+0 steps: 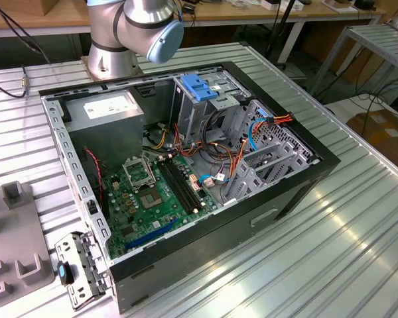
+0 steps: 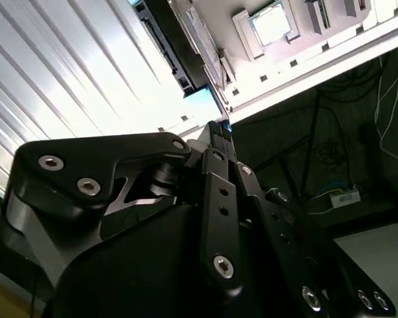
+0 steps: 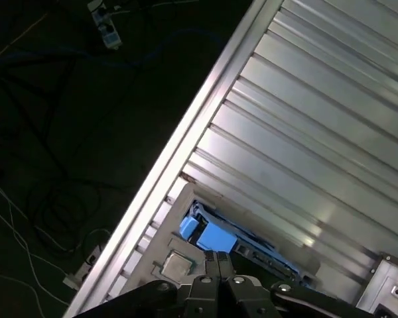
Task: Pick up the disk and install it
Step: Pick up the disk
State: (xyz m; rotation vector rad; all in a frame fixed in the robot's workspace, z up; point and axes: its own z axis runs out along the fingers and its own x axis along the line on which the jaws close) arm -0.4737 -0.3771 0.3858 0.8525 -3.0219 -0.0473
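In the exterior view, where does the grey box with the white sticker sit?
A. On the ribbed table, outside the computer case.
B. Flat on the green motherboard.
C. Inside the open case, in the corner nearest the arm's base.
C: the grey box sits inside the open case, close to the arm's base.

1. Here's the table (image 1: 358, 252): ribbed bare metal, glossy, catching bright glare
2. Arm (image 1: 136, 23): smooth silvery metal, pale blue plastic cap
3. Gripper (image 2: 219, 127): matt black, shiny screw heads
4. Disk (image 3: 205, 233): smooth blue plastic rail
5. Computer case (image 1: 298, 192): matt black shell, dull grey metal inside
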